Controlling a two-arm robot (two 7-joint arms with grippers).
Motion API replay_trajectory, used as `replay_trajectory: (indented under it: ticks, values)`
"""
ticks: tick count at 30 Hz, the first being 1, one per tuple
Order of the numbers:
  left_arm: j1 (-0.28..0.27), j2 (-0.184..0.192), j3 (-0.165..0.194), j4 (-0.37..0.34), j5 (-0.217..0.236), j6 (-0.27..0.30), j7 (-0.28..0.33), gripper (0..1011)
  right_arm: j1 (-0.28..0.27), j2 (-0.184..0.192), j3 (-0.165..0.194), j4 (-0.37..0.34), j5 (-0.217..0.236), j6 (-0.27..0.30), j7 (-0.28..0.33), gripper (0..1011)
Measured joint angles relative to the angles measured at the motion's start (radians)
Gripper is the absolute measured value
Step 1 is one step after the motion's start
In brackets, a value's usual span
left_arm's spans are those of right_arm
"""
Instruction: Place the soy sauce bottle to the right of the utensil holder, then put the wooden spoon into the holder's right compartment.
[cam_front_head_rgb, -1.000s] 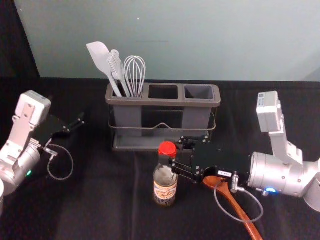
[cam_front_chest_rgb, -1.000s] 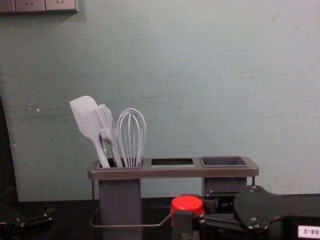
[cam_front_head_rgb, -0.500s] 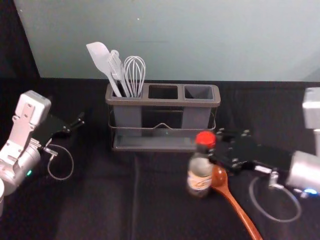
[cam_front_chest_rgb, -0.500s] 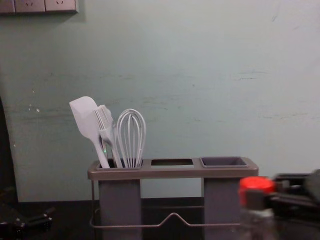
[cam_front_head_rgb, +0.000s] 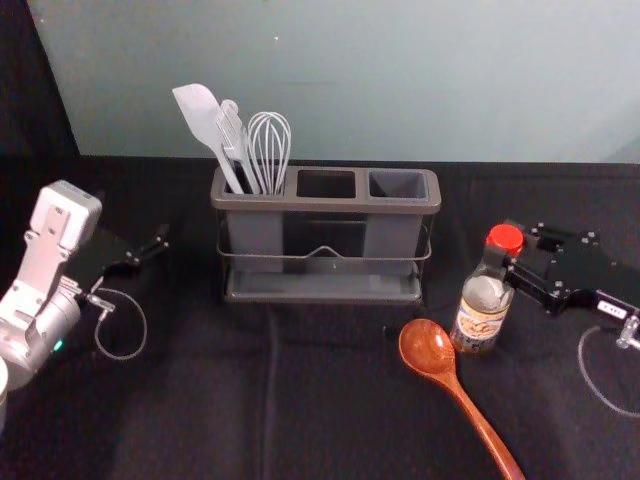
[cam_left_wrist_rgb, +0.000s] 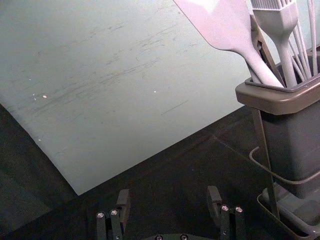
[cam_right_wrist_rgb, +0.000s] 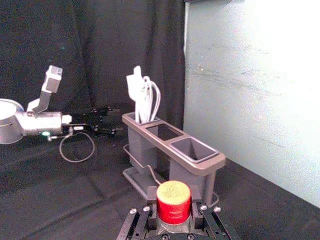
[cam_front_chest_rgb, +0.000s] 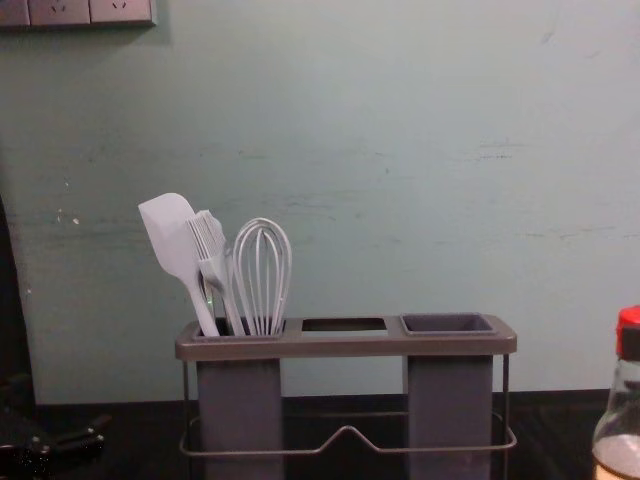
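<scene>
Spoon (cam_front_head_rgb: 427, 347) before holder (cam_front_head_rgb: 325, 204), bottle (cam_front_head_rgb: 480, 320) to right

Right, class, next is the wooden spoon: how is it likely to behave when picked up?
The wooden spoon should feel stiff, as its long handle looks like solid wood. Its glossy surface may let it slip a little. The broad bowl probably makes that end heavier, so it could dip if lifted by the handle's tip.

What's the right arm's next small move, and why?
I'd probably ease the bottle gently down before any release: the right gripper holds it near the cap, to the right of the holder, and I can't tell whether its base touches the table.
</scene>
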Motion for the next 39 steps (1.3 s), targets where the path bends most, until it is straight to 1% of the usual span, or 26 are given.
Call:
replay_trajectory:
  ticks: [5, 11, 16, 19, 22, 25, 28, 39]
  values:
    - [0.000, 0.000, 0.000, 0.000, 0.000, 0.000, 0.000, 1005, 0.012, -0.012, 0.011, 0.024, -0.012, -0.002, 0.001, 378]
    - [0.000, 0.000, 0.000, 0.000, 0.000, 0.000, 0.000, 1005, 0.055, -0.045, 0.013, 0.087, -0.036, -0.007, 0.015, 378]
    - [0.000, 0.000, 0.000, 0.000, 0.000, 0.000, 0.000, 1005, 0.090, -0.079, 0.013, 0.144, -0.051, -0.028, 0.030, 378]
    - [0.000, 0.000, 0.000, 0.000, 0.000, 0.000, 0.000, 1005, 0.105, -0.095, 0.011, 0.167, -0.056, -0.038, 0.036, 378]
    - [0.000, 0.000, 0.000, 0.000, 0.000, 0.000, 0.000, 1005, 0.135, -0.124, 0.005, 0.208, -0.062, -0.051, 0.048, 378]
    - [0.000, 0.000, 0.000, 0.000, 0.000, 0.000, 0.000, 1005, 0.154, -0.143, 0.000, 0.236, -0.064, -0.058, 0.057, 378]
    - [0.000, 0.000, 0.000, 0.000, 0.000, 0.000, 0.000, 1005, 0.184, -0.170, -0.012, 0.275, -0.075, -0.071, 0.067, 378]
    - [0.000, 0.000, 0.000, 0.000, 0.000, 0.000, 0.000, 1005, 0.250, -0.228, -0.036, 0.368, -0.108, -0.093, 0.079, 378]
